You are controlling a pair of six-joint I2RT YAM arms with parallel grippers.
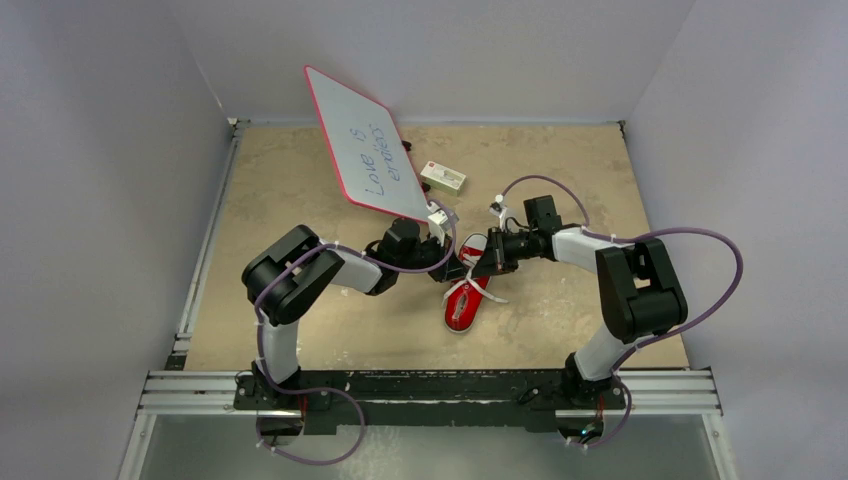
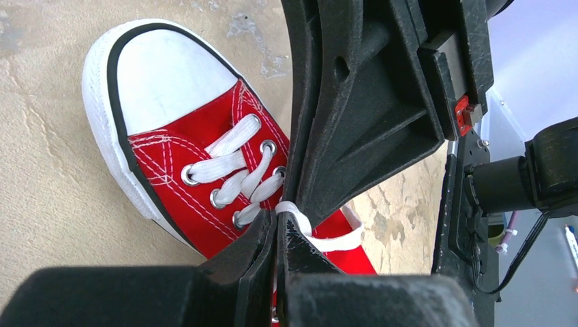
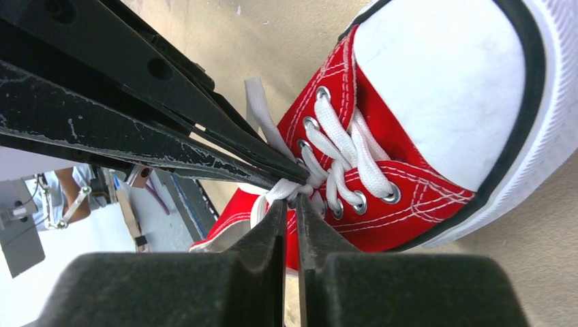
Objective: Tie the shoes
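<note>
You have the sneaker [image 1: 465, 305] sole-down near the middle of the table [image 1: 300, 200], between the two arms; both wrists meet over its upper eyelets, where the white laces [image 2: 228, 163] bunch.

Your left gripper [image 2: 278, 228] is clenched, with a strand of lace pinched at its tips; your right gripper [image 3: 292, 208] has its fingers drawn almost together, a thin slit between them and lace right at the tips; from these views you cannot tell whether it truly grasps that lace or only brushes it.

To do this step well, I judge that you should confirm the right pinch before any pull; hold the left strand taut but gentle, since the sneaker is light and will likely slide or tip if you tug sideways; draw the two strands apart along the shoe's width, low over the tongue, so the crossing cinches rather than lifts; mind the two sets of fingers, which are nearly touching and could snag each other.

Count: one sneaker; two grippers; one whiteboard [image 1: 365, 150] with handwriting, propped behind; one small white box [image 1: 443, 178] beyond the shoe.
</note>
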